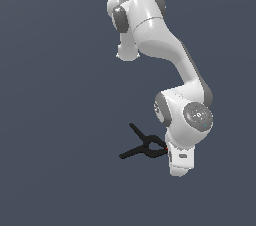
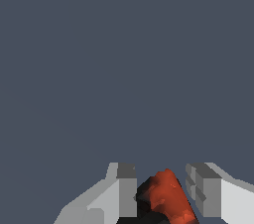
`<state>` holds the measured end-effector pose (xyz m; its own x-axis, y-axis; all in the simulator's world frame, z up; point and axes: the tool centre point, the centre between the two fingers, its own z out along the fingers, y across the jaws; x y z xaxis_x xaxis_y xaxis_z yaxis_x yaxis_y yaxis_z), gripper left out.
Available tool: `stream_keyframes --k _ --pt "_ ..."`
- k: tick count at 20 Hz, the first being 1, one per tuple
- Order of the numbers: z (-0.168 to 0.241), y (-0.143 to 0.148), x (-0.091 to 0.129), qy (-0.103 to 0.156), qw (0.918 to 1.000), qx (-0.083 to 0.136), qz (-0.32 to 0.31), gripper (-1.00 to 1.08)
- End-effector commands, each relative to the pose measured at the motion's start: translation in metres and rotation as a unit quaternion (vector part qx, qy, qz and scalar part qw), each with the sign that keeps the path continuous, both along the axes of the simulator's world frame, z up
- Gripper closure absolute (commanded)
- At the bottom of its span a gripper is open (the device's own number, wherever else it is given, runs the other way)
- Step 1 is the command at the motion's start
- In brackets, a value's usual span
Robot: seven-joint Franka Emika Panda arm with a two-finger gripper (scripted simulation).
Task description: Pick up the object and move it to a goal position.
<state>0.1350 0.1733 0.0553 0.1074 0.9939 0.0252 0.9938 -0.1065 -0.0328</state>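
Observation:
The object (image 1: 144,147) is a small black spring clamp with two splayed handles reaching toward the exterior view's left. Its red-orange tip (image 1: 166,148) points at the white hand. In the wrist view the red tip of the object (image 2: 166,196) sits between the two grey-padded fingers (image 2: 127,188). One pad touches its dark side and the other presses its red side lower down. My gripper (image 2: 161,172) is shut on this tip. In the exterior view my gripper (image 1: 168,151) is mostly hidden behind the hand, at the clamp's jaw end.
The white Panda arm (image 1: 165,45) bends down from the upper middle of the exterior view to the hand. Around it lies only a plain dark blue-grey background, with no other objects or edges showing.

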Motion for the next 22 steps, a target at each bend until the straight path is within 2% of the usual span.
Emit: stream_keyframes --k 1,11,22 --pt "0.002 0.002 0.003 -0.001 1.0 0.001 0.001 1.08" --pt "0.003 0.002 0.004 0.0 1.0 0.0 0.0 1.08" --pt "0.017 0.005 0.018 0.0 1.0 0.0 0.0 1.08"
